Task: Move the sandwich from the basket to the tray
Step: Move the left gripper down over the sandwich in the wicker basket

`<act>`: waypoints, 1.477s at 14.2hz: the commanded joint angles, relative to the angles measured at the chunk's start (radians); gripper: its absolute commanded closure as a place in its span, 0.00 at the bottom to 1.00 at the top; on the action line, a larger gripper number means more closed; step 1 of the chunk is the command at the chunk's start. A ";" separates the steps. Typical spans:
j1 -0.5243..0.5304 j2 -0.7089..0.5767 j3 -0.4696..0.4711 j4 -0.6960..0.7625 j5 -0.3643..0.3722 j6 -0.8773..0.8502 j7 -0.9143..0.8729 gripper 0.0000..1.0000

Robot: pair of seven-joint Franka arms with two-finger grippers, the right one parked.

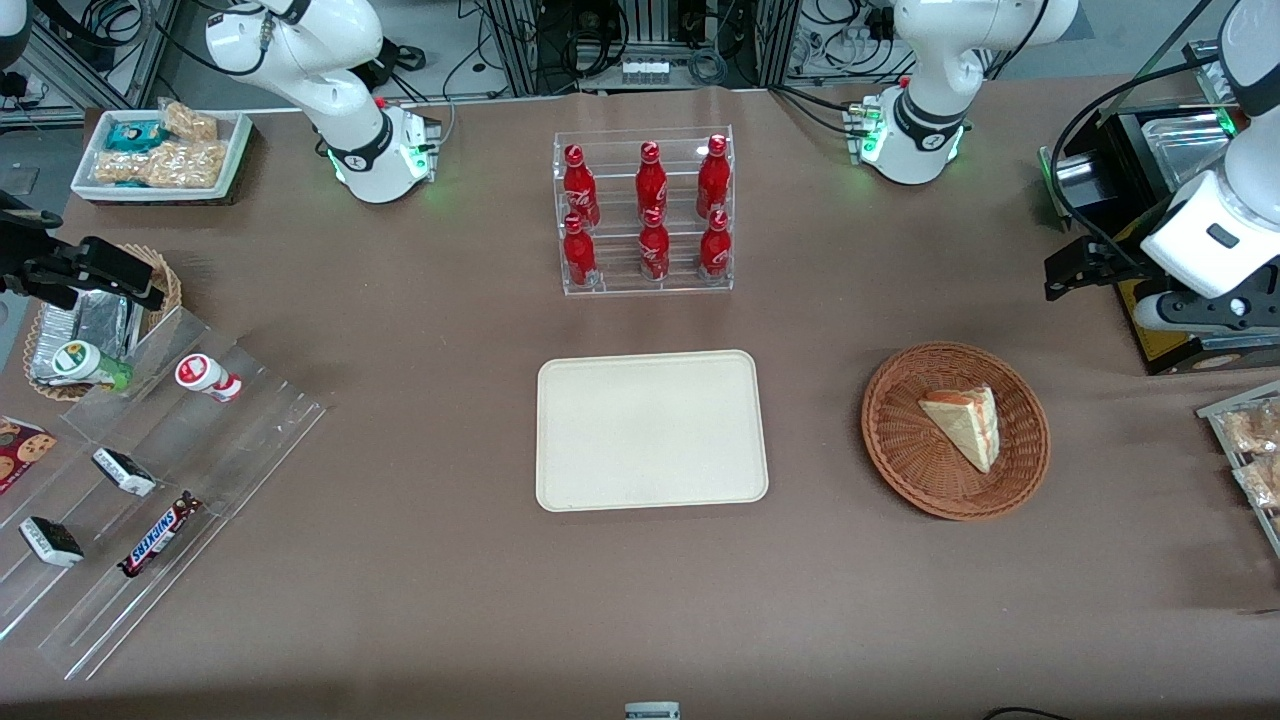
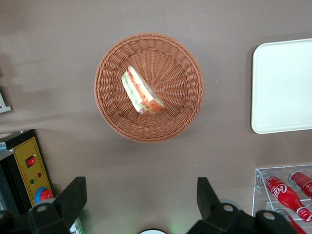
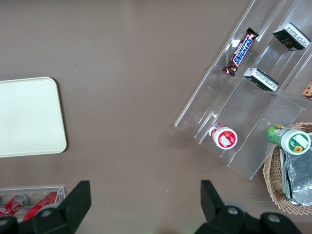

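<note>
At the right edge of the front frame, the working arm's gripper [image 1: 1070, 270] hovers with fingers spread and empty, above and up-right of the sandwich [image 1: 965, 424] lying in the basket [image 1: 900, 440], its long axis diagonal, tray [image 1: 650, 430] at center.

The gripper [image 2: 139, 204] hangs above bare table with fingers spread, the basket [image 2: 109, 112] just ahead of it, sandwich [image 2: 141, 91] inside; the tray [image 2: 282, 87] sits off toward the parked arm's end.

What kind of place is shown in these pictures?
Probably a robotics lab staged as a snack counter: a brown table, a rack of cola bottles, a sandwich in a basket. The open gripper hangs above it.
</note>
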 commanded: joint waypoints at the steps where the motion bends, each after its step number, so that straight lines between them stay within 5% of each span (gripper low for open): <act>1: 0.001 0.023 0.001 -0.060 0.013 0.031 0.001 0.00; 11: 0.030 0.043 0.008 -0.580 0.015 0.702 -0.091 0.00; 21: 0.029 0.176 0.007 -0.604 0.007 0.949 -0.781 0.00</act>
